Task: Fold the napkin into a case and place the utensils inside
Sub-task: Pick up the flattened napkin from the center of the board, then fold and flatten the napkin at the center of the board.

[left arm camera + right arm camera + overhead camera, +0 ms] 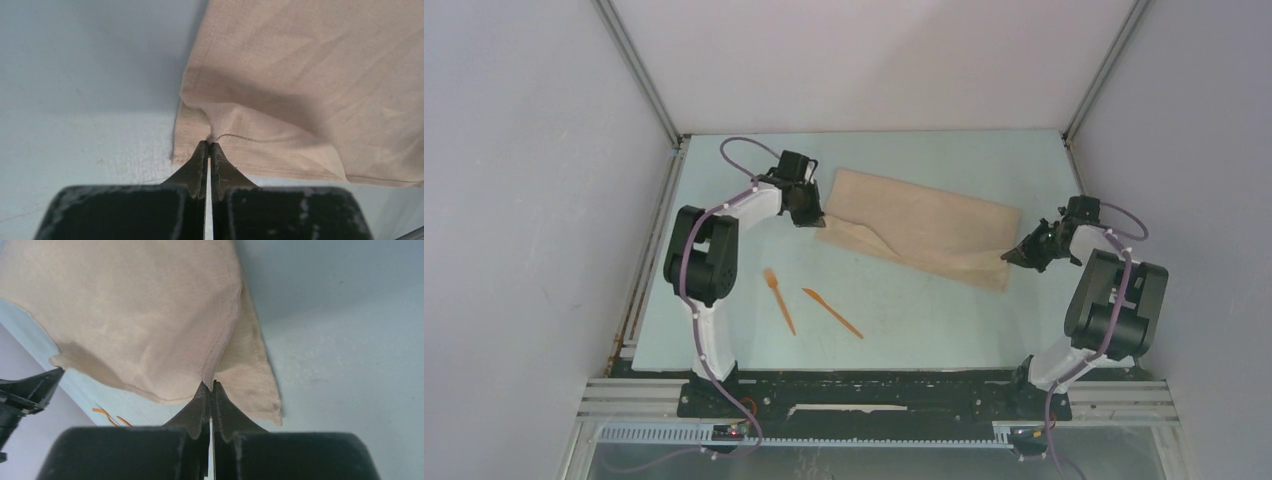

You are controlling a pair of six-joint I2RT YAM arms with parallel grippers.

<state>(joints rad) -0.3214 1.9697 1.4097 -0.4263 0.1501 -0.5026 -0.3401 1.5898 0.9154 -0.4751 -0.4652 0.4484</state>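
Observation:
The beige napkin lies folded in a long slanted band across the middle of the table. My left gripper is shut on its left end; the left wrist view shows the cloth pinched at the fingertips and lifted a little. My right gripper is shut on the right end, with the cloth pinched and raised in the right wrist view. The orange fork and the orange knife lie side by side on the table in front of the napkin, apart from both grippers.
The pale blue table top is closed in by white walls at the back and both sides. A black and metal rail runs along the near edge between the two arm bases.

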